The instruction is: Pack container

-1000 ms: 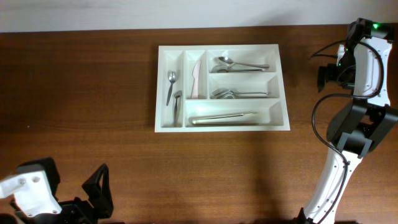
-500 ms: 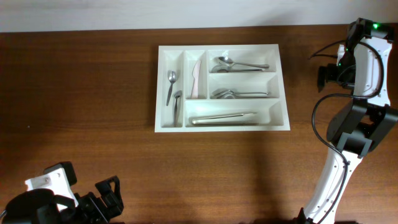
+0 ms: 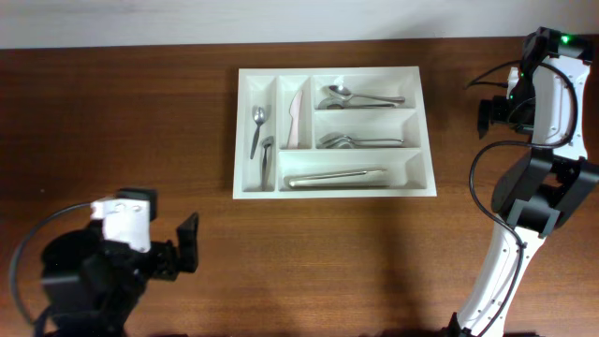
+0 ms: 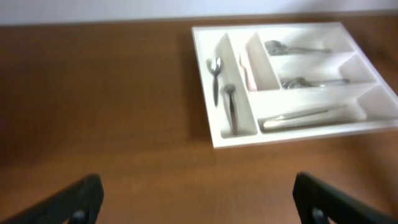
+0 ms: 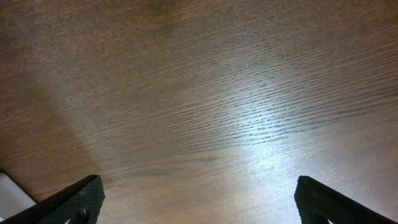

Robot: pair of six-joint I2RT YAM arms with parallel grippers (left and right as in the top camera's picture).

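Observation:
The container (image 3: pixel 337 192) is a white five-compartment tray at the table's back centre. It holds two small spoons (image 3: pixel 257 129) in the left slot, a pale knife (image 3: pixel 298 117) beside them, and metal cutlery (image 3: pixel 360 96) in the three long slots. The left wrist view shows the container (image 4: pixel 298 133) ahead and to the right, blurred. My left gripper (image 3: pixel 184 251) is open over bare wood at the front left, well short of the tray. My right gripper (image 3: pixel 490 114) hangs open to the right of the tray, over bare wood (image 5: pixel 199 93). Neither holds anything.
The table is dark brown wood (image 3: pixel 122 112), with a pale wall along its far edge. The right arm's white links and black cable (image 3: pixel 524 178) stand at the right side. A white corner (image 5: pixel 9 191) shows at the lower left of the right wrist view.
The left arm has come up from the front-left corner, moving right and toward the tray. The right arm and the tray's contents have not moved.

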